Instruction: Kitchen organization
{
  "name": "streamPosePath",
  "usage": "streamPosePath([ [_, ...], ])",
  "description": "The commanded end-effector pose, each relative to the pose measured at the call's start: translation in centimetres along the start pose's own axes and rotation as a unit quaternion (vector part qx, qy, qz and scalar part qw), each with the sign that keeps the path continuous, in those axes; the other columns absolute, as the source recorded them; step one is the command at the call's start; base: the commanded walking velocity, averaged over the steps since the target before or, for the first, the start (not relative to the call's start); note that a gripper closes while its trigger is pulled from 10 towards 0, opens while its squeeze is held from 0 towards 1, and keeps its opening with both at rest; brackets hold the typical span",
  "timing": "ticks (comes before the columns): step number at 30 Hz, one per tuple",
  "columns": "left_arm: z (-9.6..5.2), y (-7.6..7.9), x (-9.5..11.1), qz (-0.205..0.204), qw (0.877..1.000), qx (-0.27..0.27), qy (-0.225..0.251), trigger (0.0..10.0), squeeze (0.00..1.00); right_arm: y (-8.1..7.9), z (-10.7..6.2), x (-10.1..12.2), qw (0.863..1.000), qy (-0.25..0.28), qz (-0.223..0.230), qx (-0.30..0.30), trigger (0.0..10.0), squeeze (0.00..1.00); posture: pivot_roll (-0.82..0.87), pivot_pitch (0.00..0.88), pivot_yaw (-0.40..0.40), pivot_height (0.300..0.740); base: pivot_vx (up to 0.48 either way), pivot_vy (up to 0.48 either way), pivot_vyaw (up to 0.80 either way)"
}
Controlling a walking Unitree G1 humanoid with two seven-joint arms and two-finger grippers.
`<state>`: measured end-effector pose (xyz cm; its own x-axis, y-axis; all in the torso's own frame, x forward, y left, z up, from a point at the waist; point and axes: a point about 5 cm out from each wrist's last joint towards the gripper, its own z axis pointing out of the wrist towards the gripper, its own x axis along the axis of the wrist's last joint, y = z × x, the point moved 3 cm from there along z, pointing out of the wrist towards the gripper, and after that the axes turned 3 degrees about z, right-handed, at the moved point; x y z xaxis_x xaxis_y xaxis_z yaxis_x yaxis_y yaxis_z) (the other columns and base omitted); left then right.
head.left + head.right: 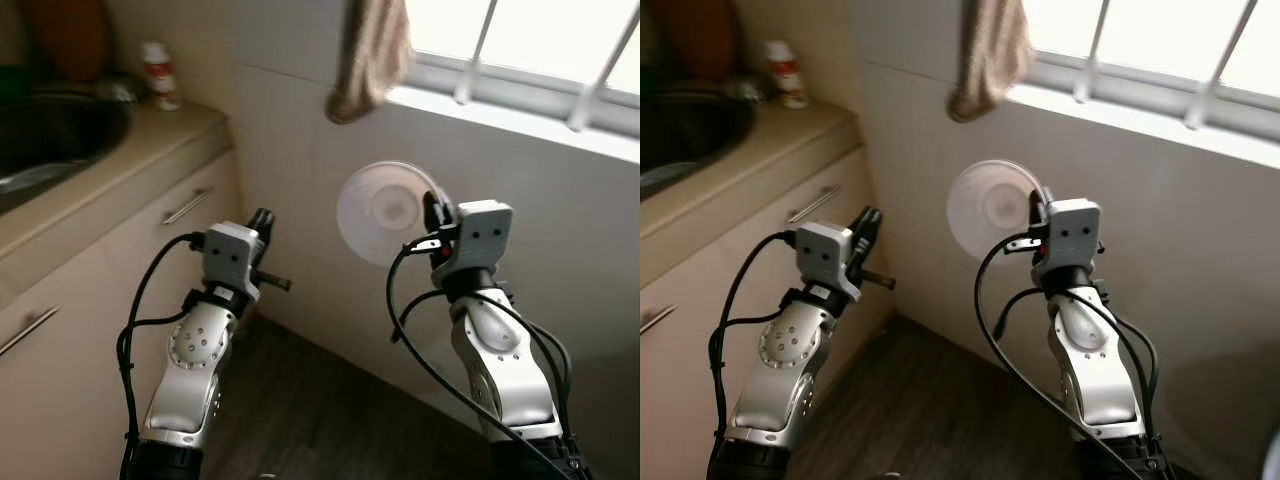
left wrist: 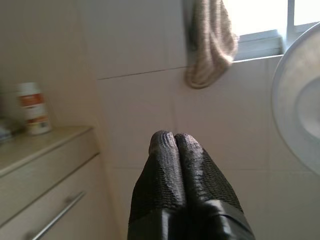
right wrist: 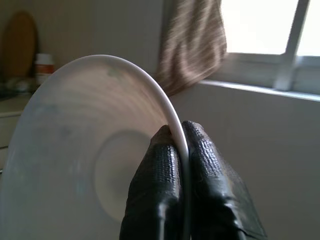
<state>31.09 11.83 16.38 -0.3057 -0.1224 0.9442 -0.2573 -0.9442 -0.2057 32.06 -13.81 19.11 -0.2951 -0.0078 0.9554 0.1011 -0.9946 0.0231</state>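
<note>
The right tool (image 1: 433, 222) pinches the rim of a white plate (image 1: 385, 212), its two fingers (image 3: 159, 185) pressed on either side of the edge, holding the plate upright in the air before the tiled wall (image 1: 560, 230), below the window sill (image 1: 520, 110). The left tool (image 1: 261, 222) is pressed shut with nothing in it, out beside the cabinet front (image 1: 150, 250). Dark floor (image 1: 320, 410) lies open between the arms. A small bottle (image 1: 160, 75) stands at the counter (image 1: 150, 140) corner; its red label is too blurred to read. A cloth (image 1: 372, 55) hangs beside the window.
</note>
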Motion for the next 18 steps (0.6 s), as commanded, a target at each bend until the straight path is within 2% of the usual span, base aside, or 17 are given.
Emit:
streamPosePath([
  [1, 0.22, 0.4, 0.49, 0.001, 1.0, -0.007, 0.011, 10.0, 0.0, 0.49, 0.24, 1.02, 1.0, 0.022, -0.011, -0.008, 0.0, 0.0, 0.14, 0.0, -0.051, 0.74, 0.0, 0.0, 0.8],
  [18, 0.36, 0.16, 0.77, 0.001, 1.0, -0.005, 0.019, 10.0, 0.0, -0.02, 0.65, 1.64, 0.999, 0.038, -0.038, 0.003, 0.0, 0.0, 0.14, 0.0, -0.05, 0.74, 0.0, 0.0, 0.8],
])
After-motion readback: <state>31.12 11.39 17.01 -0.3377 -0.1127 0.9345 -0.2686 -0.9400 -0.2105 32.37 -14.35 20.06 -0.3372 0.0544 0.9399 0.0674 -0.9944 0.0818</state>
